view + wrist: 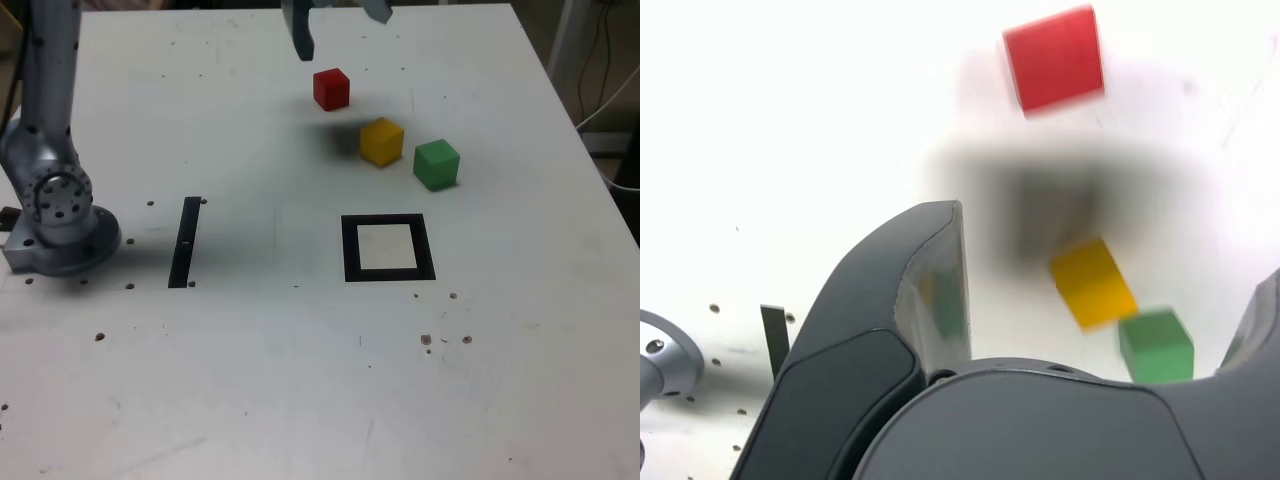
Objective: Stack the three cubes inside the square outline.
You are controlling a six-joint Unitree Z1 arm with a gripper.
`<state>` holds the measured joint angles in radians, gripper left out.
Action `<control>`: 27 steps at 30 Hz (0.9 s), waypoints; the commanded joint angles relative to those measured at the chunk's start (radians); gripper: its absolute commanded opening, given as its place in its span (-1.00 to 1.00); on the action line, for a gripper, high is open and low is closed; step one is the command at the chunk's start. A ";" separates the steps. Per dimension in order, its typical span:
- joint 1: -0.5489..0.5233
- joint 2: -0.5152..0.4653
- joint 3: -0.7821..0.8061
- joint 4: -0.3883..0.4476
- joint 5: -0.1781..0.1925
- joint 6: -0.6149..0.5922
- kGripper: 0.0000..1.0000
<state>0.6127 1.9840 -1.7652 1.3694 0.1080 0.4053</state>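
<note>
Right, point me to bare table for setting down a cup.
Between the black strip and the square outline, or below both in the exterior view. Crowded: upper middle, where the red, yellow and green cubes sit.

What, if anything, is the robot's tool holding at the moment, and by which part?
Nothing is held: the open dark-grey tool has no object between its jaws.
</note>
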 commanded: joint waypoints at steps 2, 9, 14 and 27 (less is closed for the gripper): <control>0.028 0.041 -0.034 0.008 0.015 0.017 1.00; 0.056 0.109 -0.077 0.023 0.042 0.060 1.00; 0.061 0.160 -0.088 0.021 0.049 0.078 0.99; 0.082 0.277 -0.142 0.022 0.084 0.104 0.95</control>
<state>0.6948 2.2529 -1.9021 1.3903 0.1886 0.5069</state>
